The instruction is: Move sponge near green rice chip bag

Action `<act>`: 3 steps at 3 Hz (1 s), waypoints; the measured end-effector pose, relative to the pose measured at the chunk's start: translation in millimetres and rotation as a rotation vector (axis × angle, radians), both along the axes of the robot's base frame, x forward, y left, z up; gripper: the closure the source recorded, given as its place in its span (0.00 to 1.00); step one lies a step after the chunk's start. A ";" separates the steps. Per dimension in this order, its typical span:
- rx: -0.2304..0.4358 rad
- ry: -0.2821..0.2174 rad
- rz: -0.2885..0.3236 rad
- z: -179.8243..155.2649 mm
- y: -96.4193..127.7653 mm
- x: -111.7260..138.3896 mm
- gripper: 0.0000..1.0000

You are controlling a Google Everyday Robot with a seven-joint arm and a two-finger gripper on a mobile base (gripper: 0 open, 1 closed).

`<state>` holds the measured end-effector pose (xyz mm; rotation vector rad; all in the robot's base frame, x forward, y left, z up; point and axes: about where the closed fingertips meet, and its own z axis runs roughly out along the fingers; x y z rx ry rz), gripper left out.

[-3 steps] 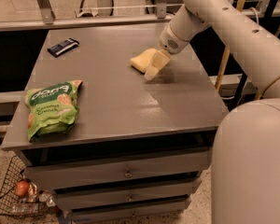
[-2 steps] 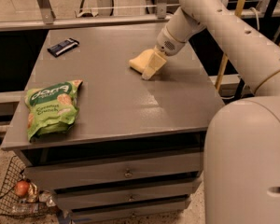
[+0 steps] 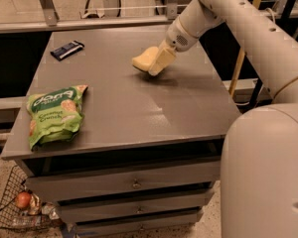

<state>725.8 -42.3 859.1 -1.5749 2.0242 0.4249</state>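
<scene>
The sponge [image 3: 142, 58], a pale yellow foam block, is held a little above the far middle of the grey table [image 3: 139, 108], with its shadow below it. My gripper [image 3: 155, 63] reaches in from the upper right and is shut on the sponge's right side; one pale yellow finger [image 3: 162, 60] shows in front of it. The green rice chip bag [image 3: 54, 114] lies flat near the table's front left corner, well to the left of and nearer than the sponge.
A small dark blue wrapped bar [image 3: 67, 49] lies at the table's far left. The table has drawers [image 3: 134, 182] below. A wire basket [image 3: 20, 207] with a round fruit sits on the floor at the lower left. My arm and body fill the right side.
My gripper has carried the sponge a short way left, toward the table's middle, and slightly up off the surface. The bag and the bar have not moved.
</scene>
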 end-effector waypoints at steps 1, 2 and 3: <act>0.056 -0.043 0.138 39.5 14.9 -35.6 0.96; 0.057 -0.054 0.162 40.2 18.7 -37.1 1.00; 0.092 -0.040 0.251 36.5 46.8 -44.0 1.00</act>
